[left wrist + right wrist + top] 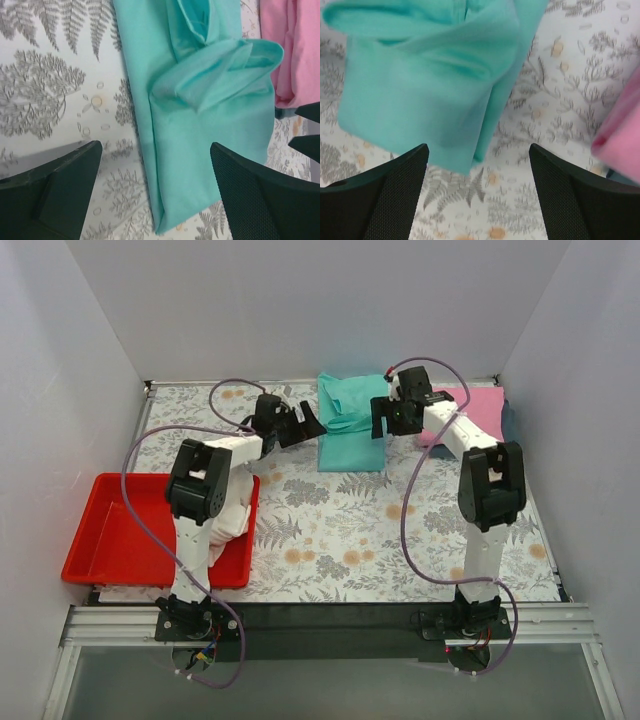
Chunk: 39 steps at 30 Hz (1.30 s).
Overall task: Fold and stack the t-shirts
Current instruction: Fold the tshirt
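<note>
A teal t-shirt (350, 425) lies partly folded at the back middle of the table, with a bunched sleeve on top (220, 70); it also shows in the right wrist view (425, 80). A folded pink t-shirt (478, 412) lies at the back right, partly under the right arm, with a dark blue-grey cloth edge (508, 415) beside it. White cloth (228, 520) lies in the red tray. My left gripper (308, 426) is open and empty at the teal shirt's left edge. My right gripper (385, 420) is open and empty at its right edge.
A red plastic tray (120, 540) stands at the front left, partly hidden by the left arm. White walls close in the table on three sides. Purple cables loop from both arms above the flowered tablecloth (340, 530).
</note>
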Motion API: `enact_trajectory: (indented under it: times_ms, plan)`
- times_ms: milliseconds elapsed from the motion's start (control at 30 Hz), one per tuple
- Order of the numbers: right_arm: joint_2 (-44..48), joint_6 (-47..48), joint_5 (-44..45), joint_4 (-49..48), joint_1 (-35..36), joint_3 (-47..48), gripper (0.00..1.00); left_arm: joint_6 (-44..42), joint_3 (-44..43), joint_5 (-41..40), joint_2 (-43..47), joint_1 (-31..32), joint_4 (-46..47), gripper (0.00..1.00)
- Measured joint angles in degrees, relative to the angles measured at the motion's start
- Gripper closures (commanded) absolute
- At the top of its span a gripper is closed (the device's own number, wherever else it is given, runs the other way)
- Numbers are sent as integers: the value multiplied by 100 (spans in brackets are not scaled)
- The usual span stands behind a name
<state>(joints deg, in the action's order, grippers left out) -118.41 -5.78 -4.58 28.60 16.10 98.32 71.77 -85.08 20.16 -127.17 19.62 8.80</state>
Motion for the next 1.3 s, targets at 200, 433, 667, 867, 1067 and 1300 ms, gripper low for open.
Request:
enact_trajectory:
  times_ms: [200, 433, 667, 867, 1067, 1300]
  plan:
    - [1482, -52, -140, -407, 15, -1696, 23, 7, 981, 63, 767, 118, 197, 17]
    - [1661, -164, -227, -940, 39, -2518, 23, 13, 1399, 125, 866, 433, 238, 17]
    - [1261, -293, -251, -1325, 39, -2557, 26, -44, 1287, -133, 807, 546, 184, 17]
    - [756, -385, -321, -1541, 39, -2413, 39, -210, 1067, -518, 695, 568, 39, 25]
    - [647, -472, -291, -1554, 39, -2428, 60, -400, 846, -667, 520, 627, -87, 49]
    - [649, -446, -372, -1700, 44, -2621, 99, -483, 737, -658, 284, 769, 22, 86]
